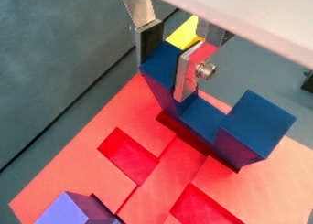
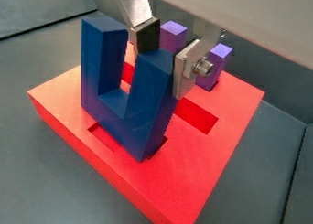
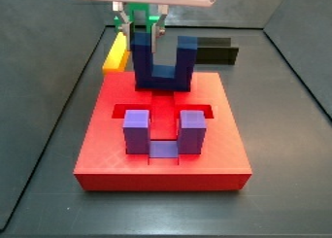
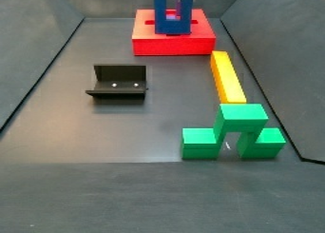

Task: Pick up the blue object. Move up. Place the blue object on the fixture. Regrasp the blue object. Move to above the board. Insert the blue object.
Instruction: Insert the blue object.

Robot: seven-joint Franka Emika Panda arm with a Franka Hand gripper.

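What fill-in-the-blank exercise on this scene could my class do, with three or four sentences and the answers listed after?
1. The gripper is closed on one prong of the ____ object.
2. The board under that object is coloured ____.
3. A purple U-shaped block already sits on the ____.
4. In a side view, the yellow bar lies on the floor next to the ____ block.

Answers: blue; red; board; green
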